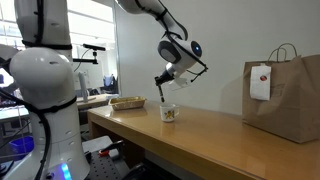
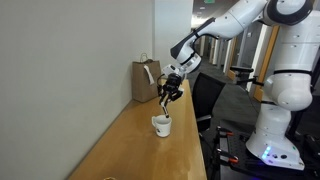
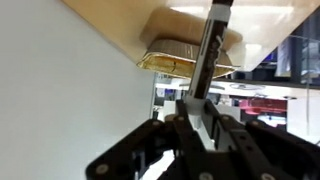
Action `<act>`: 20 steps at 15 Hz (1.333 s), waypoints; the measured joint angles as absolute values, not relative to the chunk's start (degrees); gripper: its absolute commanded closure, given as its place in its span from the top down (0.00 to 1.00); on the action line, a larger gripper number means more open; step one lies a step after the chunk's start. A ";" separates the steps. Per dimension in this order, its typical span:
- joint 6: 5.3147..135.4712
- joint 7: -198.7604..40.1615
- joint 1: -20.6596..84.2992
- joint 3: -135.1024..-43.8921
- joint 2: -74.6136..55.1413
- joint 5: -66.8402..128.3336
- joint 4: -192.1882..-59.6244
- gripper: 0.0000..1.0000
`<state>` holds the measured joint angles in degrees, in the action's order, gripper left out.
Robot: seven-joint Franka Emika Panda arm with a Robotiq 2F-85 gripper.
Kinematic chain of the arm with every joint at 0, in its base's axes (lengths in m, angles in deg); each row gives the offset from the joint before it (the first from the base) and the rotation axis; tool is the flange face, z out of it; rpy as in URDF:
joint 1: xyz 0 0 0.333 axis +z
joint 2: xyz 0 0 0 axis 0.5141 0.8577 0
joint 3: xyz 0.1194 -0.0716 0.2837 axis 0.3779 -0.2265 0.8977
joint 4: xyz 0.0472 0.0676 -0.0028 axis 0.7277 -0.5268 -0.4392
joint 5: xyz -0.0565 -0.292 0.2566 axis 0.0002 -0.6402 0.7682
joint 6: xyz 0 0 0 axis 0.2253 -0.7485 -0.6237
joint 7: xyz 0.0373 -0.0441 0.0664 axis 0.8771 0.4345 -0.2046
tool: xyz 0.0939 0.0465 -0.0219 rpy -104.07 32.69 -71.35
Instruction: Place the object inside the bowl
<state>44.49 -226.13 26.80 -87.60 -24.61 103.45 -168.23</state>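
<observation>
The small white bowl (image 1: 168, 113) stands on the wooden table in both exterior views (image 2: 162, 124). My gripper (image 1: 166, 83) hangs just above it, tilted, and shows there in both exterior views (image 2: 171, 91). It is shut on a thin dark stick-like object (image 1: 160, 97) that points down towards the bowl's rim. In the wrist view the object (image 3: 211, 45) runs out from between the fingers (image 3: 205, 105). The bowl is not in the wrist view.
A shallow tan tray (image 1: 128, 101) lies at the table end beyond the bowl and shows in the wrist view (image 3: 185, 52). A brown paper bag (image 1: 290, 85) (image 2: 146, 80) stands at the other end. The table (image 1: 200, 140) runs along a white wall (image 2: 70, 80).
</observation>
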 measured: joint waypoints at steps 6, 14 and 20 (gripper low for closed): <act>43.00 -229.98 25.91 -88.97 -17.31 104.93 -165.87 0.06; 42.86 -230.09 25.93 -88.97 -9.90 105.01 -159.56 0.62; 44.61 -227.56 27.19 -88.44 -9.48 104.91 -157.33 1.00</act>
<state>44.61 -227.56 27.19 -88.44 -9.48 104.91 -157.33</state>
